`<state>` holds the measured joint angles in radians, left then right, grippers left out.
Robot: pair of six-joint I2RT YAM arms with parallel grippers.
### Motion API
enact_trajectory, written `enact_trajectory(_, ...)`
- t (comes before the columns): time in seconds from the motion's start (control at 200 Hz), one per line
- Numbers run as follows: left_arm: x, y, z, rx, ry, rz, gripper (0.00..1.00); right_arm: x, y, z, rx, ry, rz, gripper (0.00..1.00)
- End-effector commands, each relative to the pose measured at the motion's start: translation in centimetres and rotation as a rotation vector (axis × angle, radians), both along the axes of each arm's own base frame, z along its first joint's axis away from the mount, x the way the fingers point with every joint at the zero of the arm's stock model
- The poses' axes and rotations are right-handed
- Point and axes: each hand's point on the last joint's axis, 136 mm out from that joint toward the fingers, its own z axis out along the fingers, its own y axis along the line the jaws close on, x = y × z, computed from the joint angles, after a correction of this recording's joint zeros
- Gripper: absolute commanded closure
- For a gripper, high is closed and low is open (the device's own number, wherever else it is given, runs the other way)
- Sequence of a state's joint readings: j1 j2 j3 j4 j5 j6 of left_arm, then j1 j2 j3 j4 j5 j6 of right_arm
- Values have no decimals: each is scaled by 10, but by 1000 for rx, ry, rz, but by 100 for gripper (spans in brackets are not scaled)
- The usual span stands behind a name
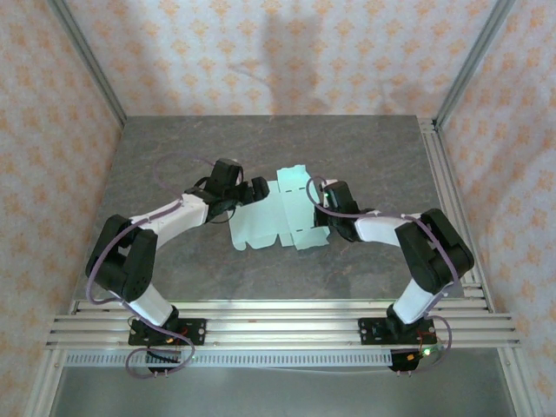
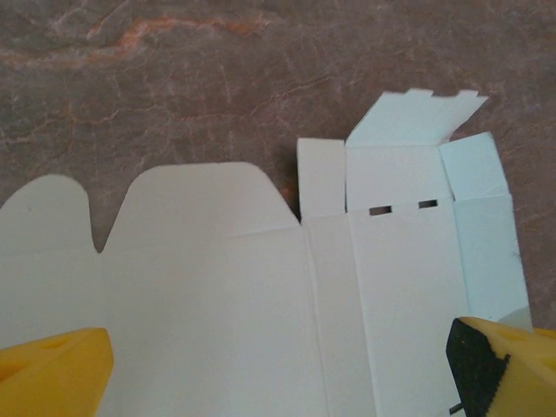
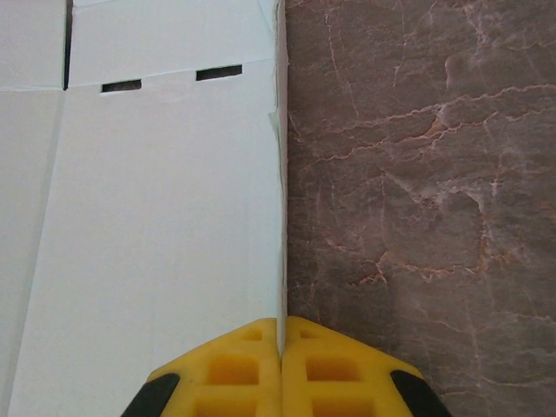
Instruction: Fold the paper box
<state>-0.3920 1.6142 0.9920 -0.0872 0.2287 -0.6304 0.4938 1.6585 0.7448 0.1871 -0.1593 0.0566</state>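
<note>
Two end effectors meet at one sheet of card in the middle of the grey marbled table. The paper box lies there as a pale mint-green cutout, mostly flat, between the two arms.

The left end effector stands wide. Its yellow fingers sit at the two lower corners of the left wrist view, with the card spread beneath and between them and nothing gripped. Two rounded flaps edge the card on that side. Further along, a notched flap is tilted up off the table.

The right end effector is pressed closed on the card's edge, and a thin upright strip of card runs straight out from the seam between its yellow fingertips. Two small slots are cut along a crease in the panel just beside that edge.
</note>
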Motion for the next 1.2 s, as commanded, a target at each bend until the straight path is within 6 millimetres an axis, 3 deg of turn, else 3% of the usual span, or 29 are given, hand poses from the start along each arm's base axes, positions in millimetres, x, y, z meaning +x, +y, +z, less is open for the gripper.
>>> enact_trajectory(0.0, 18, -5, 20, -9, -39, -5, 0, 11, 4, 29, -68, -113, 30, 100)
enact_trajectory(0.18, 37, -1, 22, 117, -52, -78, 2, 13, 14, 48, -24, -204, 81, 100)
enact_trajectory(0.455, 59, -11, 9, 172, -75, -357, 22, 9, 24, 51, 33, -232, 155, 100)
enact_trajectory(0.621, 65, -21, 7, 196, -100, -501, 22, 4, 30, 47, 79, -213, 184, 100)
enact_trajectory(0.636, 65, -22, -5, 199, -76, -511, 22, 3, 30, 48, 82, -212, 186, 100)
enact_trajectory(0.666, 67, -23, -9, 204, -68, -525, 22, 2, 31, 48, 87, -210, 190, 100)
enact_trajectory(0.851, 72, -31, -18, 183, -45, -570, 23, 0, 30, 46, 94, -202, 195, 100)
enact_trajectory(1.016, 77, -25, -33, 213, -3, -541, 22, 0, 31, 49, 112, -210, 189, 100)
enact_trajectory(1.196, 66, -41, -33, 107, 22, -588, 23, 2, 26, 48, 99, -216, 164, 100)
